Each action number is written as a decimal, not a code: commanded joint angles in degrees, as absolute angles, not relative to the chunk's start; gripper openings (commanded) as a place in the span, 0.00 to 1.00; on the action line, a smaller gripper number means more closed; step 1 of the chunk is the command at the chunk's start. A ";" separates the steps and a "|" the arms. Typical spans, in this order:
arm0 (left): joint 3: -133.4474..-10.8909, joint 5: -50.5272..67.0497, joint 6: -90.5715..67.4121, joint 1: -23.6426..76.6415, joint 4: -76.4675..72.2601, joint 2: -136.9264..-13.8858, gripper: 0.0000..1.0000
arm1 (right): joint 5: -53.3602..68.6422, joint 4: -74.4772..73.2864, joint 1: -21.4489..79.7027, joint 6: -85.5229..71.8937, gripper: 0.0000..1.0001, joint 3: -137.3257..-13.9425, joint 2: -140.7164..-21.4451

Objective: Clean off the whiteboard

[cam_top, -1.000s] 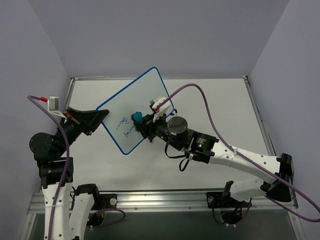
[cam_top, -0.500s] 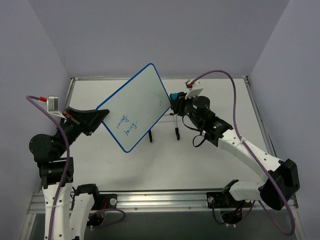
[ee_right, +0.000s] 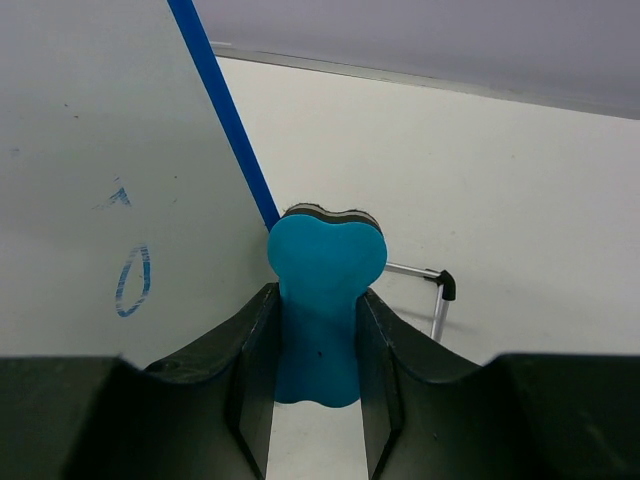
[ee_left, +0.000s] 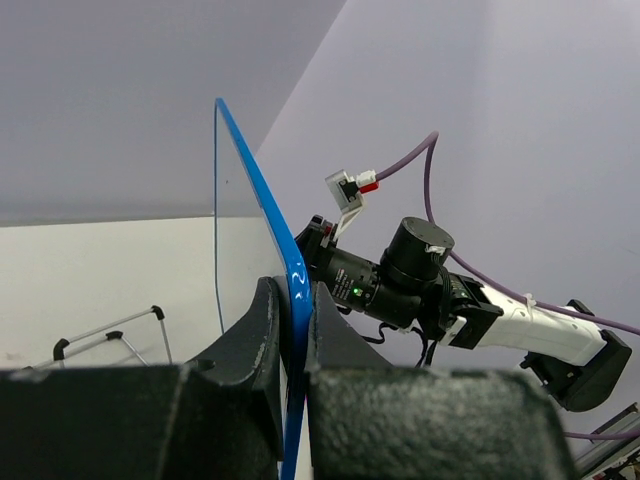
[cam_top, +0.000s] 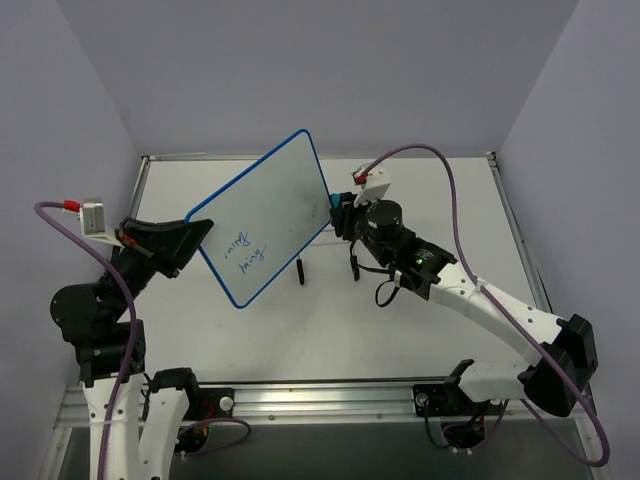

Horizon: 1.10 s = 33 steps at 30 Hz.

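Observation:
The whiteboard [cam_top: 262, 216], white with a thin blue frame, is held tilted above the table. Blue handwriting remains near its lower left [cam_top: 240, 252], and small marks show in the right wrist view [ee_right: 131, 280]. My left gripper [cam_top: 192, 238] is shut on the board's left edge [ee_left: 293, 290]. My right gripper [cam_top: 338, 215] is shut on the blue eraser [ee_right: 322, 300], just off the board's right edge [ee_right: 225, 120]. Whether the eraser touches the frame I cannot tell.
A thin silver metal stand with black ends sits on the table under the board's lower right; it also shows in the right wrist view [ee_right: 438, 295] and the left wrist view [ee_left: 110, 340]. Purple walls enclose the table on three sides.
My right gripper wiped across the board from its middle to its right edge and now sits just past that edge. The left arm has shifted the board only slightly.

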<state>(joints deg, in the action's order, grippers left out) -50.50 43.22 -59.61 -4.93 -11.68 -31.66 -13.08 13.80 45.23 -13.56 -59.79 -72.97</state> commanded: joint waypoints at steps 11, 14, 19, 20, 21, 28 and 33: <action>-59.23 41.24 -58.19 -2.55 7.71 -30.15 0.02 | -12.11 20.12 49.48 -15.11 0.00 -61.88 -74.27; -59.86 40.08 -56.87 -2.46 10.90 -30.06 0.02 | -16.34 21.00 49.39 -16.26 0.00 -60.65 -72.08; -58.01 40.43 -59.50 -2.46 7.56 -30.23 0.02 | -13.02 22.42 49.39 -15.65 0.00 -59.94 -70.75; -57.75 40.43 -59.68 -2.46 7.38 -30.32 0.02 | -12.92 21.98 49.39 -15.64 0.00 -60.29 -71.19; -57.74 40.26 -59.59 -2.46 7.64 -30.32 0.02 | -12.40 21.97 49.39 -15.82 0.00 -60.29 -71.37; -56.69 41.31 -62.57 -2.46 3.78 -30.41 0.02 | 1.04 22.41 49.04 -17.57 0.00 -61.87 -74.88; -56.34 41.40 -62.75 -2.46 2.99 -30.32 0.02 | 3.35 22.24 49.66 -20.13 0.00 -60.65 -74.45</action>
<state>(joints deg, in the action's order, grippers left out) -54.52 36.45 -54.63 -3.68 12.27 -31.42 -1.91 20.08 48.45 -17.63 -60.01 -74.17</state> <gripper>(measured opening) 0.088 0.282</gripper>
